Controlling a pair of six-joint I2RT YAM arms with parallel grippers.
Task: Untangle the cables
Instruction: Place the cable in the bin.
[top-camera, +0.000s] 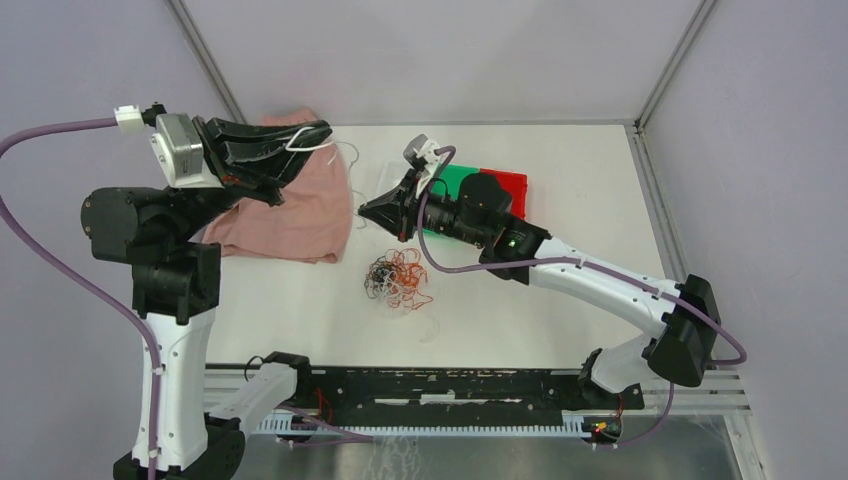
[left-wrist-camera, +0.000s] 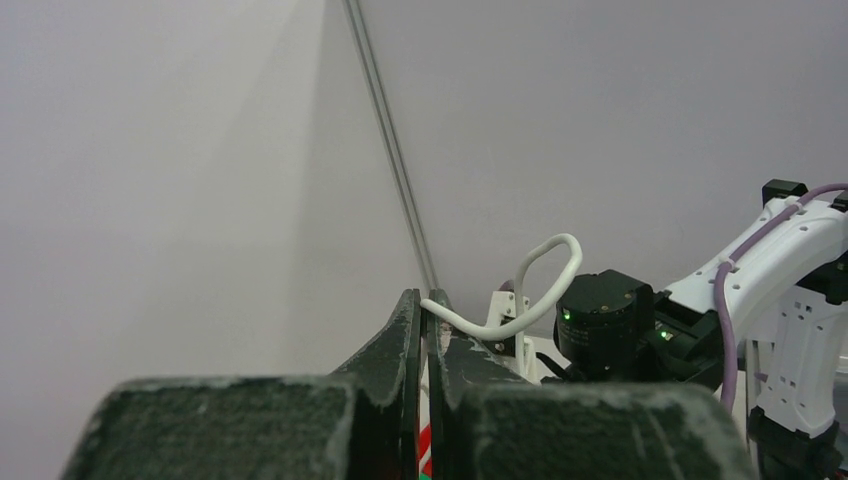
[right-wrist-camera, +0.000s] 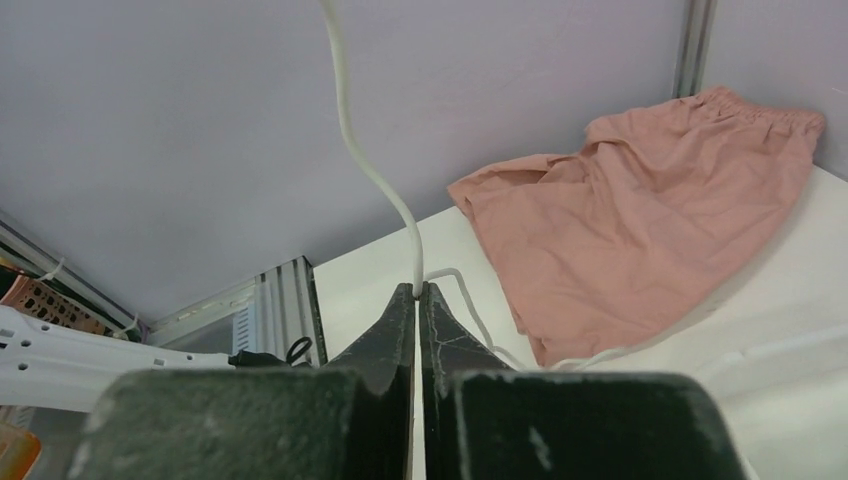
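Note:
A clump of orange-red, black and white cables lies on the white table in front of the right arm. My left gripper is raised over the pink cloth and is shut on a white cable. In the left wrist view that white cable curls out of the fingertips of the left gripper in a loop. My right gripper is raised beside the cloth's right edge. In the right wrist view the right gripper is shut on a white cable that rises out of frame.
The pink cloth lies at the back left of the table. Green and red bins sit under the right arm. A loose white strand lies near the clump. Enclosure walls stand behind and at both sides.

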